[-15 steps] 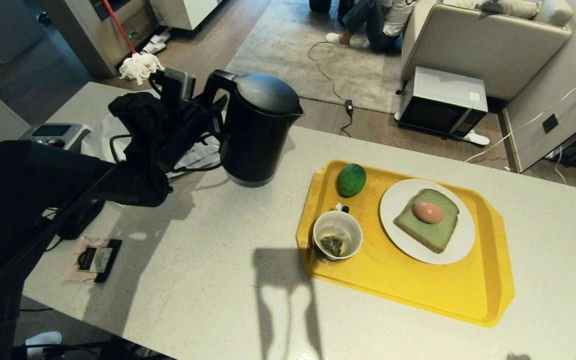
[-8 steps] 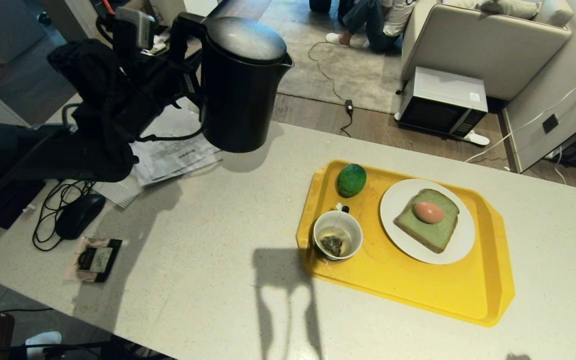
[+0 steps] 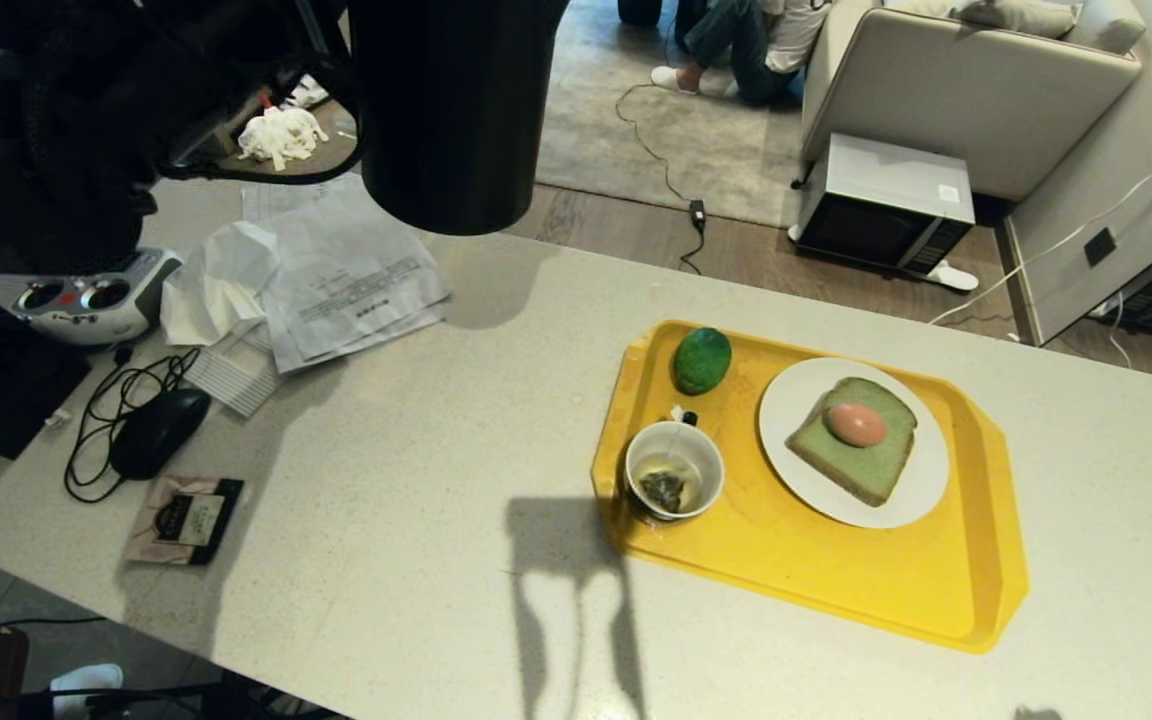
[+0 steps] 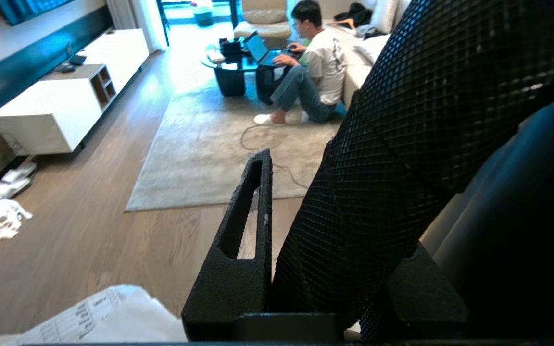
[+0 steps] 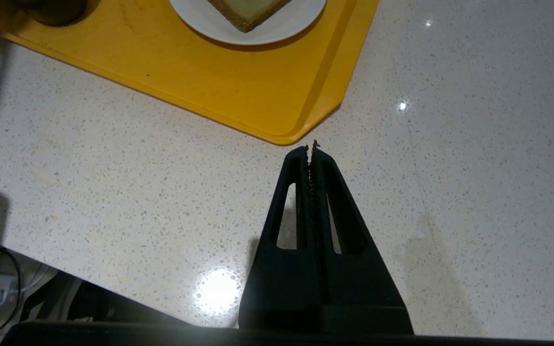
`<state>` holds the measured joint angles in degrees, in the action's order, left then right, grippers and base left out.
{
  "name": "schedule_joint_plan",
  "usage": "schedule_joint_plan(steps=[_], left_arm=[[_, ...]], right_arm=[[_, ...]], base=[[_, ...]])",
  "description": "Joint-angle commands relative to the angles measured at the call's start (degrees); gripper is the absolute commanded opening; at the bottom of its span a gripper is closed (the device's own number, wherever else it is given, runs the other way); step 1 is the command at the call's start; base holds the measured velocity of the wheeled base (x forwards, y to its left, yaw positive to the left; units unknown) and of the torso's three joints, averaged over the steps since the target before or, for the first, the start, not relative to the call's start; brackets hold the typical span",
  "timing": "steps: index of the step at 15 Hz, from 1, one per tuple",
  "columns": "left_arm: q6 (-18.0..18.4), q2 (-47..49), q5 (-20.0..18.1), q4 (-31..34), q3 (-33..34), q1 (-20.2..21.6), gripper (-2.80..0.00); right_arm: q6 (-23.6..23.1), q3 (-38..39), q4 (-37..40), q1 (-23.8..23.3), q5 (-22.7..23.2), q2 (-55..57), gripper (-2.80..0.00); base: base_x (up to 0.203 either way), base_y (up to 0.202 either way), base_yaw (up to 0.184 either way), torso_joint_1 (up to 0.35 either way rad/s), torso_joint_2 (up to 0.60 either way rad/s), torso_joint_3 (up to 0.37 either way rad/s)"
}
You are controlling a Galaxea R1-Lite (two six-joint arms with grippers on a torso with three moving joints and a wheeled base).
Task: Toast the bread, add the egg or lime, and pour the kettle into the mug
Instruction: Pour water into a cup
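Kettle (image 3: 446, 110) held aloft above the far-left part of the counter (image 3: 416, 430), gripped at its handle by the left gripper (image 4: 277, 240).

Left gripper clamped on the textured kettle handle, one finger (image 4: 243, 226) visible beside it; kettle base clear of the counter, well apart from the tray (image 3: 816, 590). Right gripper (image 5: 311, 149) pressed fully together, empty, poised over bare counter just off the tray's near corner. Yellow tray toward the counter's right side: lime (image 3: 702, 360) at its far-left corner; mug (image 3: 674, 485) with a tea bag at its left edge; white plate (image 3: 806, 400) right of these, carrying the bread (image 3: 861, 465) with the egg (image 3: 856, 424) on top. Papers (image 3: 336, 280), mouse (image 3: 158, 432) and tea packet (image 3: 186, 520) along the counter's left end.
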<state>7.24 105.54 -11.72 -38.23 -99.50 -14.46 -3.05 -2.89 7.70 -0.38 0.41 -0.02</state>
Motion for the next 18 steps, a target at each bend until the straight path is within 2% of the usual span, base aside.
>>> schedule_joint_plan(steps=[1,7,10,12,15,18], left_arm=[[0.3,-2.1,0.1,1.0,-1.0,-2.5,-2.8],[0.9,-2.5,1.4,6.2,-1.3,-9.7,-2.8],[5.3,-1.7,1.8,7.8,-1.0,-12.2,-2.8],[6.7,-0.3,2.1,8.1,-0.9,-13.8,-2.8],[10.7,2.1,2.6,8.3,-1.1,-15.7,-2.8],[13.3,1.9,2.6,12.8,-1.0,-16.9,-2.8]], right_arm=[[0.0,0.0,0.0,-0.1,0.0,0.0,-2.8],[0.0,0.0,0.0,0.0,0.0,0.0,-2.8],[0.0,0.0,0.0,-0.1,0.0,0.0,-2.8],[0.0,0.0,0.0,0.0,0.0,0.0,-2.8],[0.0,0.0,0.0,0.0,0.0,0.0,-2.8],[0.0,0.0,0.0,0.0,0.0,0.0,-2.8]], base=[[0.0,0.0,0.0,0.0,0.0,0.0],[0.0,0.0,0.0,0.0,0.0,0.0],[0.0,0.0,0.0,0.0,0.0,0.0],[0.0,0.0,0.0,0.0,0.0,0.0],[0.0,0.0,0.0,0.0,0.0,0.0],[0.0,0.0,0.0,0.0,0.0,0.0]])
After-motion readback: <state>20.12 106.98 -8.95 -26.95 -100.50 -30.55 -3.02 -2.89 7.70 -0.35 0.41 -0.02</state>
